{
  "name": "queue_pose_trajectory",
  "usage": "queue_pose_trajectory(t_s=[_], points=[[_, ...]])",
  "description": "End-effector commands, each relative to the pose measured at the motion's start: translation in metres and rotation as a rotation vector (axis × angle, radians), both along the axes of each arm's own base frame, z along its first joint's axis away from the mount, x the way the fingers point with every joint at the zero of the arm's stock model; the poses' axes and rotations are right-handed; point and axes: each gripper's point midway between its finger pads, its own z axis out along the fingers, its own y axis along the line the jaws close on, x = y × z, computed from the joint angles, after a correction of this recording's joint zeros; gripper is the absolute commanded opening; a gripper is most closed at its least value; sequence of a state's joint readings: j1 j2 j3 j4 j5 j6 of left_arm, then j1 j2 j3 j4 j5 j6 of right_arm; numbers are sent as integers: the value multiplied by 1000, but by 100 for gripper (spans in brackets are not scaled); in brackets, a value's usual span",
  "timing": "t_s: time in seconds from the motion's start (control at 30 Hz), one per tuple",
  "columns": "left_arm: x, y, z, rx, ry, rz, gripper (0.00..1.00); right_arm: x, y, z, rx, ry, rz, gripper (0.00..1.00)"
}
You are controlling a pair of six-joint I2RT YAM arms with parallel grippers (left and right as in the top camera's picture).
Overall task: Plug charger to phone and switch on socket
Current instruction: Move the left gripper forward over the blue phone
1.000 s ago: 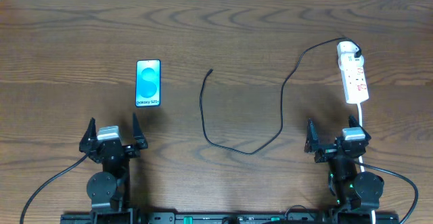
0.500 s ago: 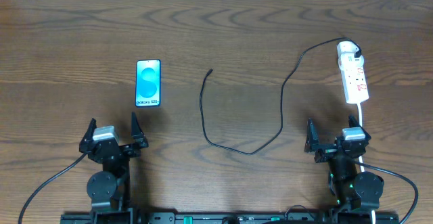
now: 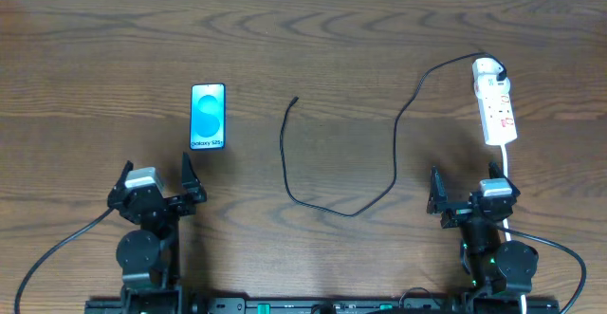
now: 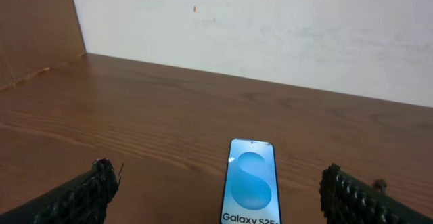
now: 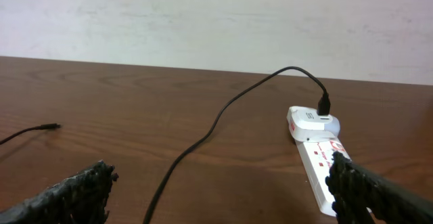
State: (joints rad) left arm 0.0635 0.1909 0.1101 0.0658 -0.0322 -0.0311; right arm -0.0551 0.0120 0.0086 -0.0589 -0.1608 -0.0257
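The phone (image 3: 208,117) lies flat on the table at the left, blue screen up; it also shows in the left wrist view (image 4: 251,183). My left gripper (image 3: 154,180) is open and empty, just below the phone and slightly left of it. The charger cable (image 3: 313,200) curves across the middle, its free plug tip (image 3: 294,100) lying right of the phone; the tip shows in the right wrist view (image 5: 51,126). The white socket strip (image 3: 495,102) lies at the far right with a black plug (image 5: 324,106) in its far end. My right gripper (image 3: 470,190) is open and empty below it.
The socket's white lead (image 3: 507,160) runs down beside my right gripper. Black robot cables (image 3: 57,257) trail from both grippers towards the table's front edge. A white wall (image 4: 270,28) stands behind the table.
My left gripper has shifted slightly left and turned a little. The right arm, phone, charger and socket have not moved.
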Motion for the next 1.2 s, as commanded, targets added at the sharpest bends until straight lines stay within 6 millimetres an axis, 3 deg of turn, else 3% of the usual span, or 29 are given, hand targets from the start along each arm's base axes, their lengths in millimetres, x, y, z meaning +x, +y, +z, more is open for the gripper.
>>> queue_pose_trajectory(t_s=[0.0, 0.2, 0.43, 0.8, 1.17], points=[[4, -1, 20, -15, -16, -2, 98, 0, 0, -1, 13, 0, -1, 99], [14, -1, 32, -17, 20, -9, 98, 0, 0, 0, 13, 0, -1, 99], [34, -16, 42, -38, 113, -102, 98, 0, 0, 0, 13, 0, -1, 99], [68, -28, 54, -85, 336, -176, 98, 0, 0, 0, 13, 0, -1, 99], [86, -27, 63, -121, 576, -169, 98, 0, 0, 0, 13, 0, -1, 99]])
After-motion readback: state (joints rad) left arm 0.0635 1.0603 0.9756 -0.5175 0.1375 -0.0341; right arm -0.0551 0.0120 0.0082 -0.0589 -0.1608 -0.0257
